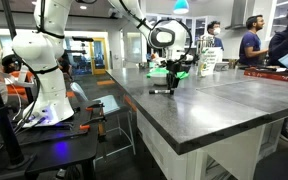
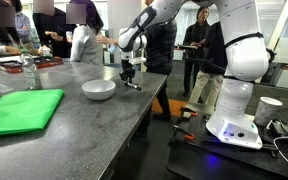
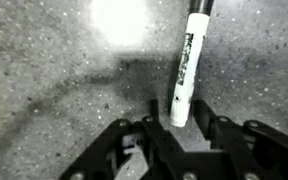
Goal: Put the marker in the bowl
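Note:
The marker (image 3: pixel 189 65) lies on the grey speckled counter. In the wrist view it has a pale barrel with print and a black cap at its far end. My gripper (image 3: pixel 180 110) is open, pointing down just above the counter, with one finger on each side of the marker's near end and a gap on both sides. In both exterior views the gripper (image 1: pixel 168 78) (image 2: pixel 127 72) hangs low over the counter, with the marker (image 2: pixel 134 86) a thin dark stick below it. The white bowl (image 2: pixel 98 89) stands on the counter close beside the gripper, empty.
A bright green flat cloth (image 2: pixel 19 110) lies on the near part of the counter (image 2: pixel 94 130). Bottles and boxes (image 2: pixel 24 65) stand along its far edge. Several people stand behind. My white robot arm (image 1: pixel 46 70) stands on a side table, past the counter's edge.

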Robot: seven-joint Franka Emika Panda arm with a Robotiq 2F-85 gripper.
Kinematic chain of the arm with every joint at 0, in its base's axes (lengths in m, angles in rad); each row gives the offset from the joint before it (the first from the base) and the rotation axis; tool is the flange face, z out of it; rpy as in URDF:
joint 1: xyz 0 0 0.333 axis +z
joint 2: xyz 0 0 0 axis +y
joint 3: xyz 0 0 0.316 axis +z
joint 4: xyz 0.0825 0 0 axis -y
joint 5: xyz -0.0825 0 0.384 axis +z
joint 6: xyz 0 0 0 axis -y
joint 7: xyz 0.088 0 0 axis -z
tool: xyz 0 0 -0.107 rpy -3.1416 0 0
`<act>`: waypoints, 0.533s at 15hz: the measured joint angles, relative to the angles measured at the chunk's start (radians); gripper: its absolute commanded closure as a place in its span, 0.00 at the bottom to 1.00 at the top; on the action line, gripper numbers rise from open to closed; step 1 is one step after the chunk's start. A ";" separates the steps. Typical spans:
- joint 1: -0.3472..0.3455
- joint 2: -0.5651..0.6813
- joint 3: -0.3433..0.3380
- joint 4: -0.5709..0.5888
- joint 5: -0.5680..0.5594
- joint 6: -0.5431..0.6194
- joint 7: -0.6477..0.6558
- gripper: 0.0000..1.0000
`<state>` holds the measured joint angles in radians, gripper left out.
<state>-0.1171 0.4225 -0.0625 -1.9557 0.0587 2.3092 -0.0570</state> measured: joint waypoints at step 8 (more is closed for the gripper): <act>0.011 -0.026 0.001 0.000 0.000 -0.002 0.053 0.95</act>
<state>-0.1062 0.3965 -0.0616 -1.9558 0.0585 2.3070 -0.0045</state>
